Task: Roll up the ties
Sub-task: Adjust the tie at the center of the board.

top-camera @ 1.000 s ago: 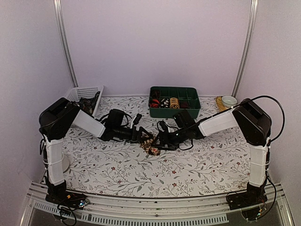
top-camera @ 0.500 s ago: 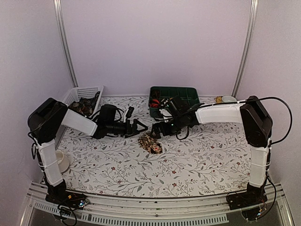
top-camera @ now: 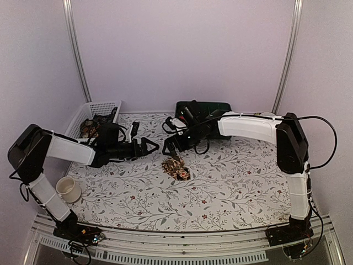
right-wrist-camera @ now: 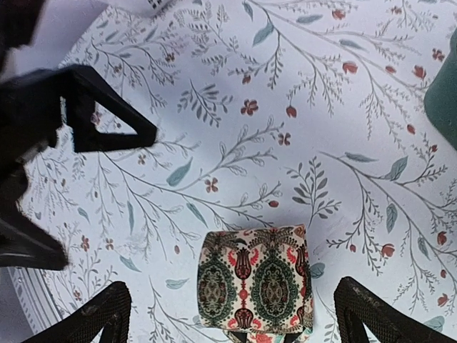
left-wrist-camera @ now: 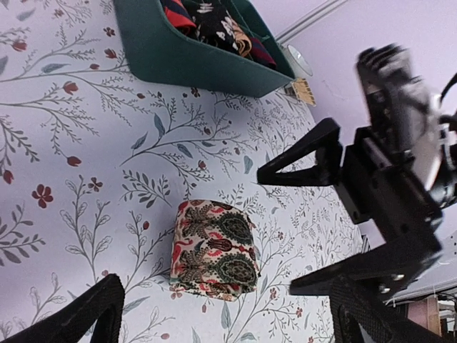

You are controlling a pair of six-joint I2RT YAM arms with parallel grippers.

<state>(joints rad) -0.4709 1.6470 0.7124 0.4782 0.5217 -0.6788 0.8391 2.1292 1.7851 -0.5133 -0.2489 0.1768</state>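
Note:
A rolled paisley tie (top-camera: pixel 176 168) in red, green and cream lies on the floral table cloth. It also shows in the left wrist view (left-wrist-camera: pixel 214 249) and the right wrist view (right-wrist-camera: pixel 255 286). My left gripper (top-camera: pixel 150 148) is open and empty, to the left of the roll and apart from it. My right gripper (top-camera: pixel 170 148) is open and empty, just behind the roll and above it. In the left wrist view the right gripper (left-wrist-camera: pixel 277 232) hangs open to the right of the roll. In the right wrist view the left gripper (right-wrist-camera: pixel 107 200) is open at the left.
A green divided box (top-camera: pixel 220 106) with rolled ties stands at the back, partly behind my right arm; it also shows in the left wrist view (left-wrist-camera: pixel 186 57). A white basket (top-camera: pixel 91 110) holding dark ties is at the back left. A white cup (top-camera: pixel 69 189) stands at the front left.
Both grippers have let go of the rolled tie and drawn back from it, the left to the left, the right up and towards the back. The roll stays on the table.

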